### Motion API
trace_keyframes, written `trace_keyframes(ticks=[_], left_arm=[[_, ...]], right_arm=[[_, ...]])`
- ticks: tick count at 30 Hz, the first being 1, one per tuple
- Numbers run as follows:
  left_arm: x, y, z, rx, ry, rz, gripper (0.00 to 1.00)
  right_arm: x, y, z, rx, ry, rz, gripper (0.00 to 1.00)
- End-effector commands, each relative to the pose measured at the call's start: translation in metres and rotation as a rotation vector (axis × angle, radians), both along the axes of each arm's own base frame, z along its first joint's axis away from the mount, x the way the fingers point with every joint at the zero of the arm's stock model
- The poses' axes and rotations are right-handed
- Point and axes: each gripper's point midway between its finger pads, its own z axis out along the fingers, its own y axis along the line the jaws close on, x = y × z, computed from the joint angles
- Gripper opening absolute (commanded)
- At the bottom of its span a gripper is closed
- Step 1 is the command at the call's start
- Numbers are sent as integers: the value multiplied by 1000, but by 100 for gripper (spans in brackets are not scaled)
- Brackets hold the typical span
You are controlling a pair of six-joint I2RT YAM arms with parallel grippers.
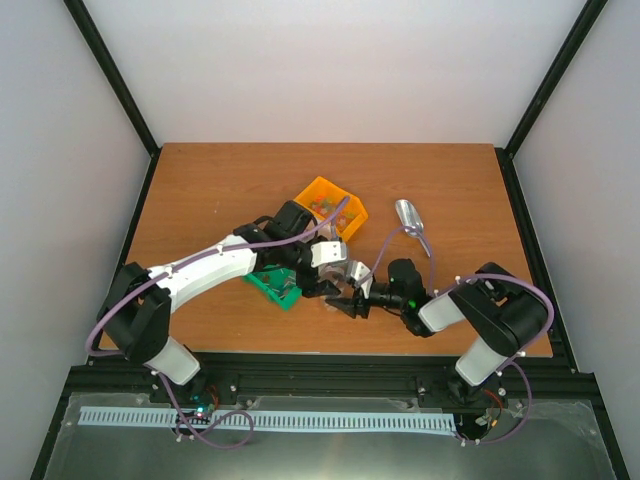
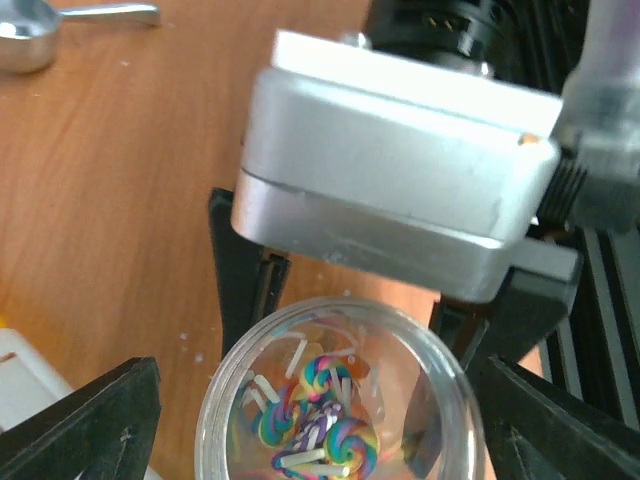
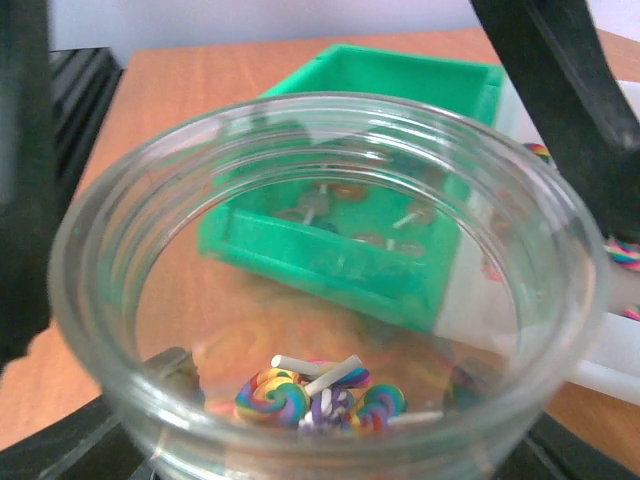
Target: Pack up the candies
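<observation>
A small clear jar is held above the table with a few candies at its bottom: rainbow swirl lollipops on white sticks. My right gripper is shut on the jar, one black finger on each side. My left gripper hangs over the jar mouth, open, with its fingers close to the glass. In the right wrist view the jar fills the frame, the candies lie inside it, and my right gripper holds it from the side. From above, both grippers meet at the jar.
A green bin holding small lollipops sits just left of the jar. An orange bin with candies is further back. A silver scoop lies to the right. A white container with rainbow candies sits beside the jar.
</observation>
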Motion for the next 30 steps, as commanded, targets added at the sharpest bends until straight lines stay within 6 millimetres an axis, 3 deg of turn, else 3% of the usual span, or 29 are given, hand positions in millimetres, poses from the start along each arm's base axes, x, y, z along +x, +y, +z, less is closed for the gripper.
trace_keyframes(ticks=[1, 10, 15, 20, 24, 30], left_arm=[[24, -8, 18, -63, -4, 156, 87], [30, -9, 6, -47, -24, 170, 77], [29, -7, 1, -25, -39, 155, 63], [21, -5, 0, -12, -19, 124, 62], [5, -4, 5, -23, -11, 30, 53], [-51, 8, 16, -37, 75, -312, 54]], right_arm=[[31, 2, 20, 57, -53, -134, 25], [35, 1, 21, 62, -31, -164, 25], [32, 2, 21, 63, -22, -147, 25], [28, 3, 25, 72, -30, -121, 25], [12, 8, 32, 92, -41, -24, 25], [-24, 15, 46, 127, -25, 202, 25]])
